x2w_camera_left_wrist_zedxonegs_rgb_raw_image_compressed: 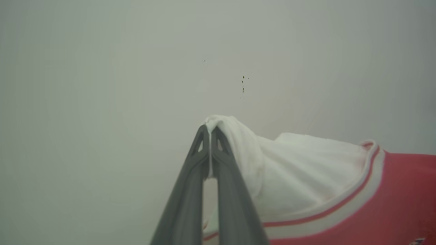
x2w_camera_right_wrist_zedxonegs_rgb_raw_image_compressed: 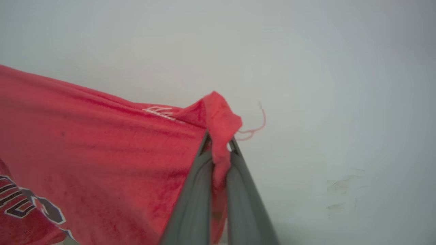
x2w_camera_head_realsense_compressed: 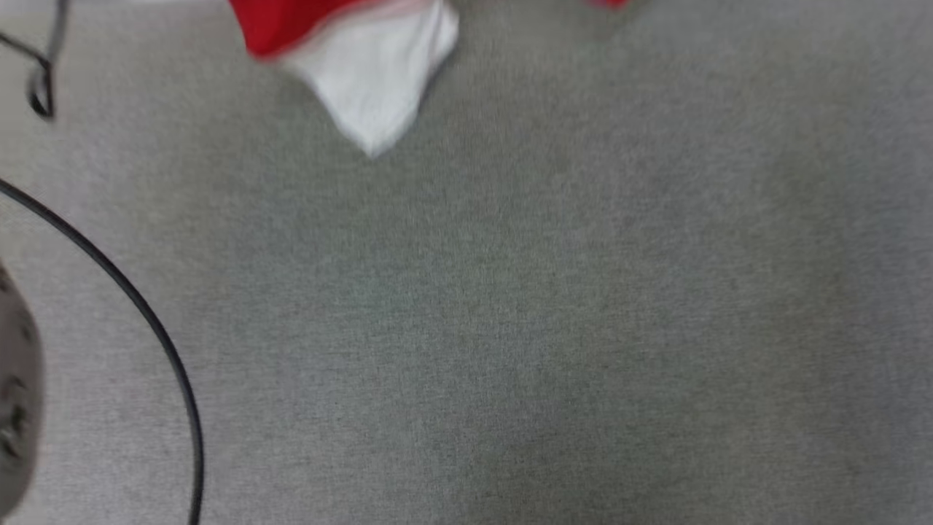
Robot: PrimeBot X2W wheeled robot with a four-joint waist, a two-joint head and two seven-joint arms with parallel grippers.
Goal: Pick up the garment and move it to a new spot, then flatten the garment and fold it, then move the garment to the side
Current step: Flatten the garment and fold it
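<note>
Surface (x2w_camera_head_realsense_compressed: 510, 328) of grey weave is spreading below the head camera, with a black cable (x2w_camera_head_realsense_compressed: 146, 313) curving across its left part. The garment (x2w_camera_head_realsense_compressed: 291, 25) is showing at the top edge of the head view, apparently lifted clear of the surface, with its white sleeve (x2w_camera_head_realsense_compressed: 372, 87) pointing downward; blur is softening both.

The garment is spanning the two grips. From the left gripper (x2w_camera_left_wrist_zedxonegs_rgb_raw_image_compressed: 210, 131) the cloth is running away to the right of the fingers: sleeve first, then striped trim (x2w_camera_left_wrist_zedxonegs_rgb_raw_image_compressed: 340, 204), then red body. From the right gripper (x2w_camera_right_wrist_zedxonegs_rgb_raw_image_compressed: 219, 143) the red body is running away to the left of the fingers, with black lettering (x2w_camera_right_wrist_zedxonegs_rgb_raw_image_compressed: 20, 204) lying low on that side.

Both pairs of fingers are pressing together on cloth, the left on a fold of sleeve and the right on a bunched red corner. A loose thread (x2w_camera_right_wrist_zedxonegs_rgb_raw_image_compressed: 255, 129) is trailing just beyond the right tips.

The long axis is therefore lying between the grips, and neither arm is nearer. Setting down at a new spot is likely calling for both arms descending level, with the span held taut.
</note>
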